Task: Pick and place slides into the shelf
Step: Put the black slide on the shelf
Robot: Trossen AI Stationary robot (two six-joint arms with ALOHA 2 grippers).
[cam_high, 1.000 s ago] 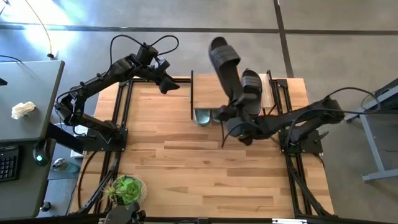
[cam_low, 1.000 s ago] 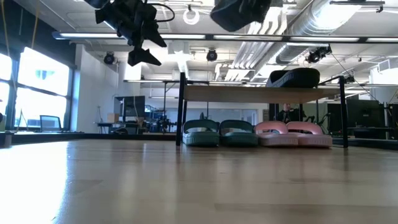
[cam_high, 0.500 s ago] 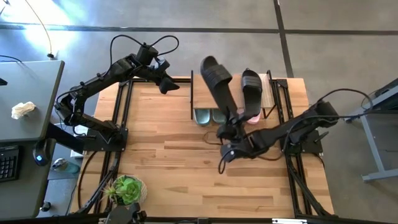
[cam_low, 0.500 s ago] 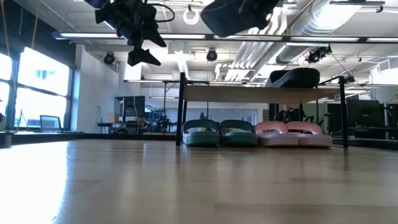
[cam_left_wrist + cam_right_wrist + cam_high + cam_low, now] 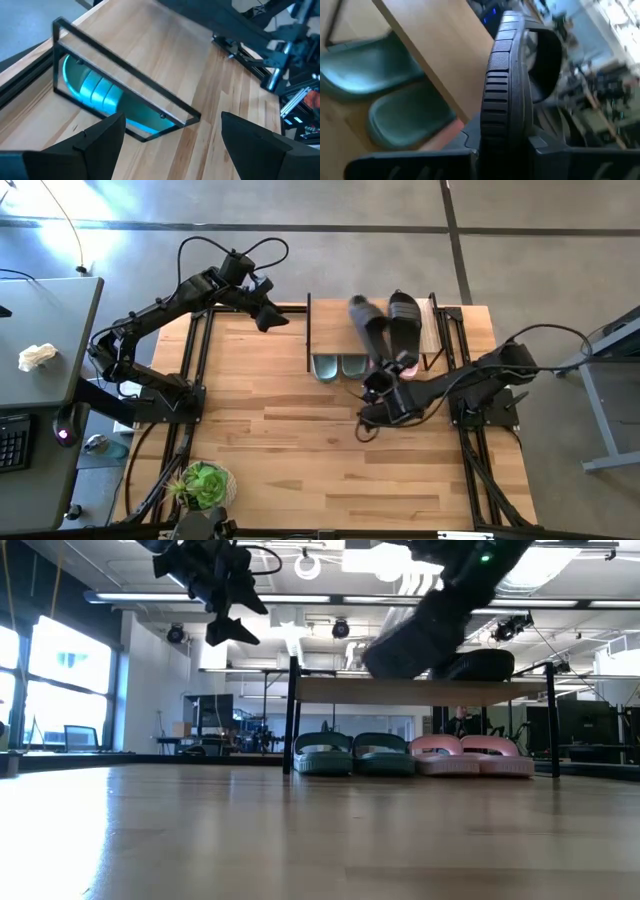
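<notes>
My right gripper (image 5: 384,383) is shut on a black ribbed slide (image 5: 368,330) and holds it over the shelf's (image 5: 330,330) plank top; in the low view that slide (image 5: 412,640) slants above the plank (image 5: 340,690). The other black slide (image 5: 405,320) lies flat on the plank's right part. Beneath the plank, on the table, stand the sage-green pair (image 5: 352,753) and the pale pink pair (image 5: 470,754). My left gripper (image 5: 268,314) hangs open, high above the table left of the shelf, touching nothing. My right gripper pinches the black slide's sole (image 5: 502,125) near one end, one finger (image 5: 465,150) on each flat face, the ribbed edge toward the wrist camera. It reaches in from the table's right side. The slide is lifted clear and slants, its strap (image 5: 547,50) at the end away from the fingers.
The shelf stands at the table's far edge on thin black legs (image 5: 292,715). Bare plank (image 5: 330,330) lies left of the held slide. A potted plant (image 5: 203,483) sits at the near left corner. The table's middle (image 5: 300,440) holds nothing.
My right gripper has brought the black slide down from high above the shelf and tipped it toward the plank top. The slide has dropped from the top of the low view to just over the plank, left of the other black slide. The gripper has stayed shut.
</notes>
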